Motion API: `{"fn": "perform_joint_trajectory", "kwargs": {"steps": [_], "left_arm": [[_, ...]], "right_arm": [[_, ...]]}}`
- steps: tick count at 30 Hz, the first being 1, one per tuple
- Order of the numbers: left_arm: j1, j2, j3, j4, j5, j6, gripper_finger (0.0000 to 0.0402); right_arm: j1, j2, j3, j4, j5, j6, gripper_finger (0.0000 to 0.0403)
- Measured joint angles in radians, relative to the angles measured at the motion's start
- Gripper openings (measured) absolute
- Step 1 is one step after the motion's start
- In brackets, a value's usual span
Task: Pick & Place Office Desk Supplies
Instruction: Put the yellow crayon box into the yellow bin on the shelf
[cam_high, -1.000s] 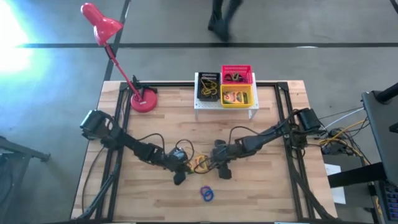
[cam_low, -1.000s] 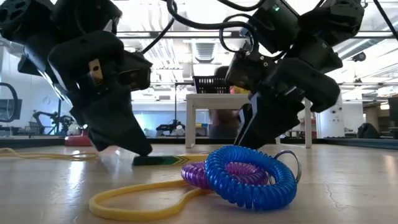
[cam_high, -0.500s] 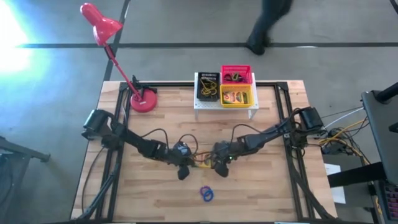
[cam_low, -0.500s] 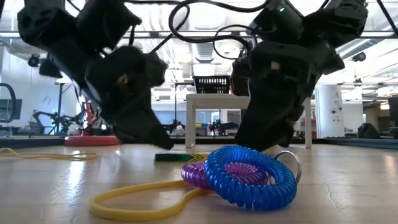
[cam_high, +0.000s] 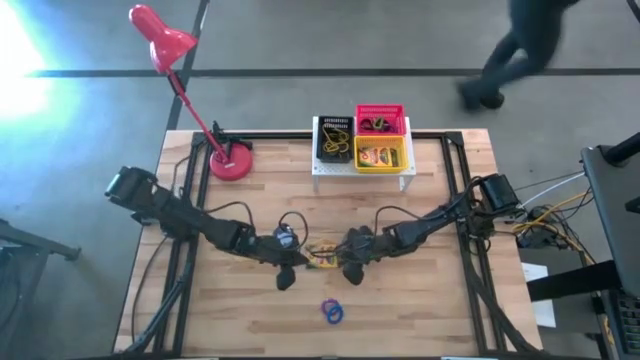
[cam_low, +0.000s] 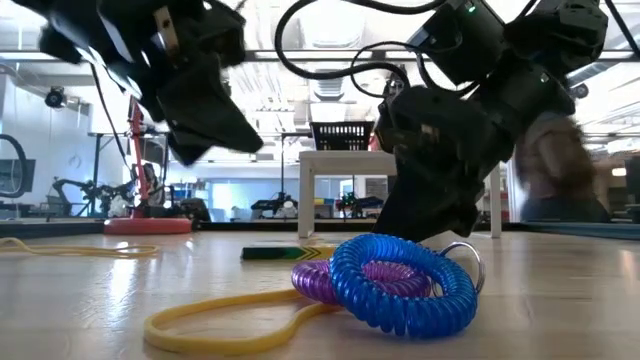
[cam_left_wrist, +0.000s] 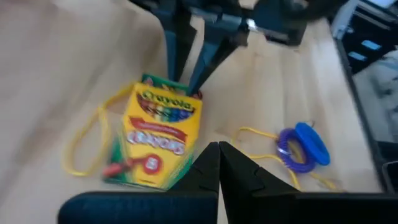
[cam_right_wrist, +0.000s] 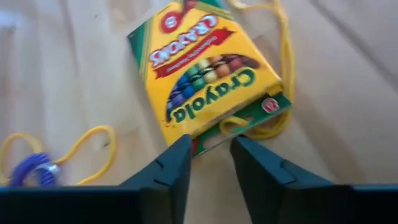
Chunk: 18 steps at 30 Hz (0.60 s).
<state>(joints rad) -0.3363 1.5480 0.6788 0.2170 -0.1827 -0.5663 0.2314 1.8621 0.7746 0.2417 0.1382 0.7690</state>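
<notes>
A flat yellow-and-green crayon box (cam_high: 322, 257) lies on its back near the table's middle (cam_right_wrist: 205, 74), with a thin yellow rubber band (cam_right_wrist: 283, 59) looped beside and under it. My right gripper (cam_right_wrist: 208, 148) is open and low at the box's green end (cam_left_wrist: 169, 83), one finger to each side of that end's corner. My left gripper (cam_left_wrist: 218, 150) is shut and hangs above the table (cam_low: 245, 140), on the box's left side, touching nothing. A blue and a purple coil ring (cam_low: 400, 280) lie nearer the near edge. My right gripper comes slanting down from the table's right at the crayon box's green end (cam_right_wrist: 214, 138), with its fingers (cam_right_wrist: 177, 155) astride the corner. I cannot tell whether they touch the box. The box lies flat on the table.
A loose yellow rubber band (cam_low: 220, 320) lies by the coil rings (cam_high: 333, 312). A white stand (cam_high: 318, 165) with black, red and yellow baskets sits at the far edge, the red lamp (cam_high: 230, 160) to its left. A person (cam_high: 515, 45) walks beyond the far edge.
My left gripper has risen from the table beside the crayon box to well above it. My right gripper has stayed low by the box's end. The box has slid slightly toward the right.
</notes>
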Motion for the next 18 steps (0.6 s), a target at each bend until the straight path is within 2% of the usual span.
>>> {"fn": "perform_joint_trajectory", "kwargs": {"steps": [4,7,11,14,18], "left_arm": [[-0.022,-0.046,0.000,-0.093,-0.107,0.013,0.0006],[-0.029,-0.058,0.000,-0.132,-0.145,-0.002,0.0006],[-0.029,-0.050,0.000,-0.154,-0.163,-0.010,0.0006],[-0.029,-0.044,0.000,-0.138,-0.177,-0.009,0.0006],[-0.029,-0.029,0.000,-0.097,-0.263,0.007,0.0006]], "right_arm": [[0.000,0.000,0.000,0.001,0.070,-0.043,0.0065],[0.002,-0.008,-0.001,-0.003,0.101,-0.086,0.0021],[0.011,-0.061,-0.007,-0.033,0.140,-0.141,0.0010],[0.019,-0.148,-0.004,-0.050,0.159,-0.161,0.0009],[0.031,-0.259,-0.003,-0.100,0.155,-0.232,0.0008]]}}
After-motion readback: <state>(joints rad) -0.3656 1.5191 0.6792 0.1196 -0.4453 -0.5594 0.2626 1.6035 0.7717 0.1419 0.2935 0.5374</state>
